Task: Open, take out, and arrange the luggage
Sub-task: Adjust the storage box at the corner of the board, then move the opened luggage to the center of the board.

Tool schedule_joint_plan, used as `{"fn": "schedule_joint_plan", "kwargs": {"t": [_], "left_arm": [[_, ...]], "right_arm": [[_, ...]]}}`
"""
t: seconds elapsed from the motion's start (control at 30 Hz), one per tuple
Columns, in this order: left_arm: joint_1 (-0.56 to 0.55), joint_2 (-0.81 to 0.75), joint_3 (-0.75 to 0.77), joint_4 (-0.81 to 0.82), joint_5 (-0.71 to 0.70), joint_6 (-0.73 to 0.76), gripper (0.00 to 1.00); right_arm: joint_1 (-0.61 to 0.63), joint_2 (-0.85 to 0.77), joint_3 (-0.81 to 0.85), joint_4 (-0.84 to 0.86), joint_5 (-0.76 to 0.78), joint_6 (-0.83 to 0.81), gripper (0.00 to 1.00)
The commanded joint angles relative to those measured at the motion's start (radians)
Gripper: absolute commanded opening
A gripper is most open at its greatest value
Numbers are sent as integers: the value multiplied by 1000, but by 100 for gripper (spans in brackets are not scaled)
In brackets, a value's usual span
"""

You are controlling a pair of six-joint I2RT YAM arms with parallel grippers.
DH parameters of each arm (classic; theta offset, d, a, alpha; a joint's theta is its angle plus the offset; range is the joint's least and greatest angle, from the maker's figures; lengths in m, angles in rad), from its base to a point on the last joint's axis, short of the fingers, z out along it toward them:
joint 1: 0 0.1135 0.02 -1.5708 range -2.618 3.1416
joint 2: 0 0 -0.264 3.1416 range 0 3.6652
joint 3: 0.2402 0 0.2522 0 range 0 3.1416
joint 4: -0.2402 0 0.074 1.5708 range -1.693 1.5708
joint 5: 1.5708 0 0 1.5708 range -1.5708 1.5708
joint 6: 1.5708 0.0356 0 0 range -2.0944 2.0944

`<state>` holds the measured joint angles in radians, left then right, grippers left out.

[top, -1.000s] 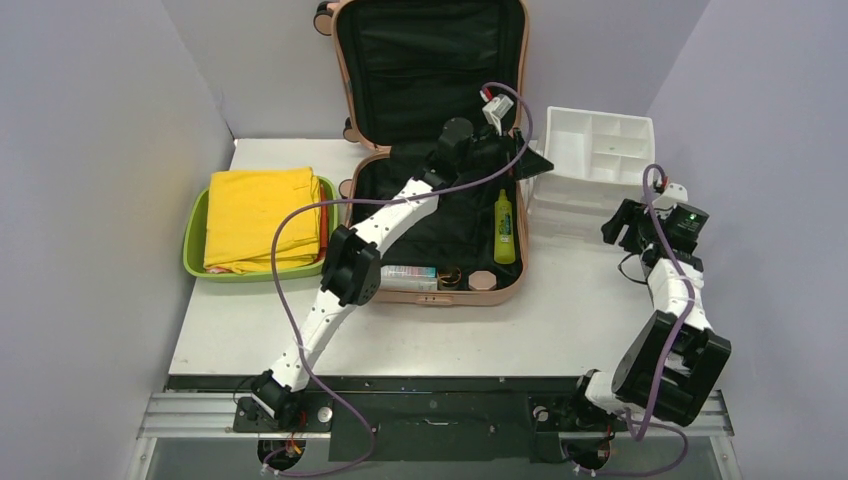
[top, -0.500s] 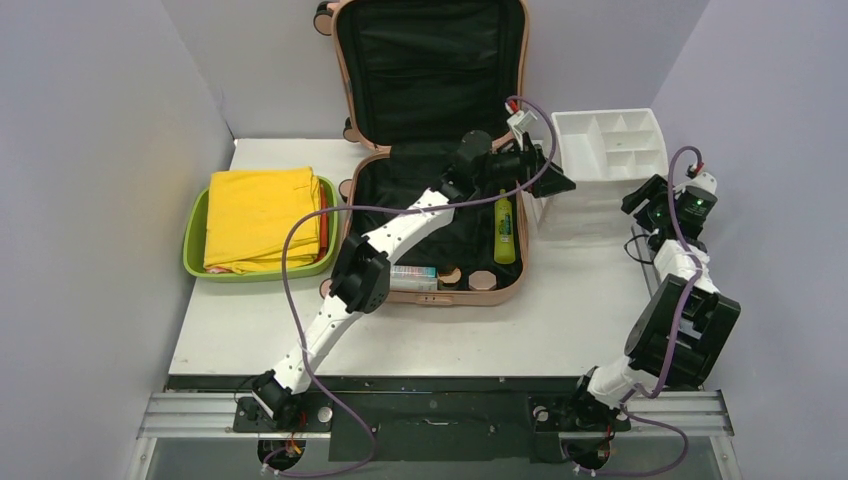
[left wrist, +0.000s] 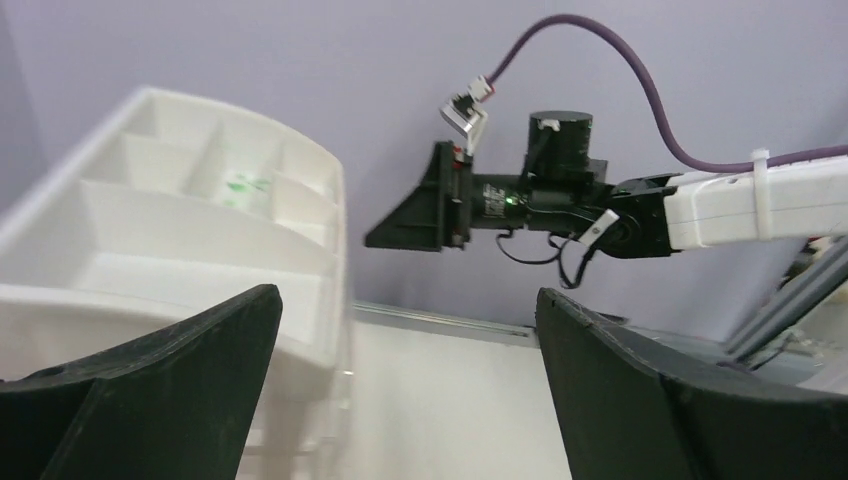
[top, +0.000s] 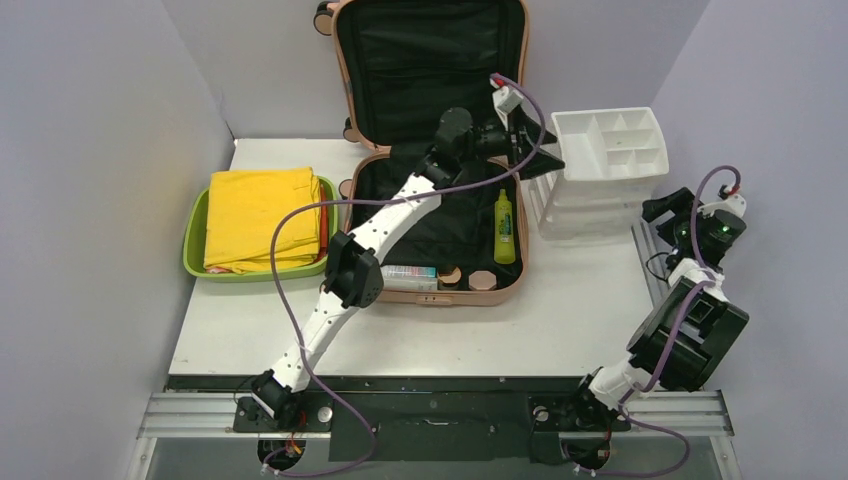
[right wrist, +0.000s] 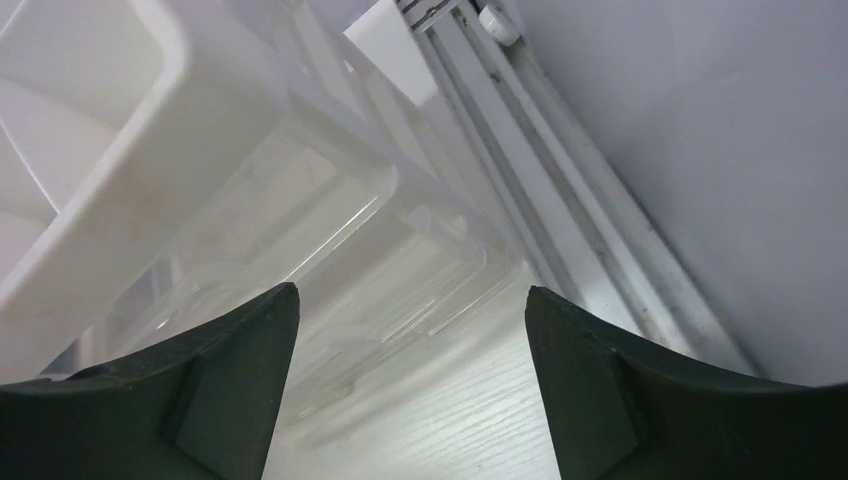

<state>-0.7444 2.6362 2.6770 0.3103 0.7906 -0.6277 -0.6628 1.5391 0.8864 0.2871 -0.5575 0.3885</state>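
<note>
The luggage is the biggest thing here: a salmon-pink hard shell with rounded corners, lying open, its black fabric-lined lid propped upright against the back wall. Its base lies just behind and below the left gripper, which hangs over the case's right rim. The gripper's black wedge-shaped fingers are spread wide and hold nothing.

Straight ahead of it stands the white plastic organizer, a glossy compartmented tray on top of clear drawers. The right gripper is on the organizer's far side, facing it – jaws likewise parted and empty.

Far off behind the left gripper, past the case, a lime-green tub holds a folded yellow cloth. A slim green bottle lies on the lining, below and just behind the left gripper.

Since half a second ago the left gripper has risen slightly, and the right gripper has swung outward, away from the drawers.
</note>
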Motion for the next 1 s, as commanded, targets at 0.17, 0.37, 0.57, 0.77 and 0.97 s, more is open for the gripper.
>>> {"fn": "schedule_joint_plan", "kwargs": {"t": [0.17,0.37,0.57,0.77,0.97], "left_arm": [[71,-67,40,-105,142,819,96],[62,-158,-225,-276,55,1951,96],[52,-84,-107,-257,100,2244,96],[17,-38,-135,-158,79,2349,96],[12,-77,-289,25,52,2307,96]], "right_arm": [[63,-70,-152,298,-56,415,77],[119,-96,-133,264,7,411,77],[172,-100,-156,265,58,427,76],[199,-78,-174,293,79,440,76],[197,-97,-196,280,76,414,76]]}}
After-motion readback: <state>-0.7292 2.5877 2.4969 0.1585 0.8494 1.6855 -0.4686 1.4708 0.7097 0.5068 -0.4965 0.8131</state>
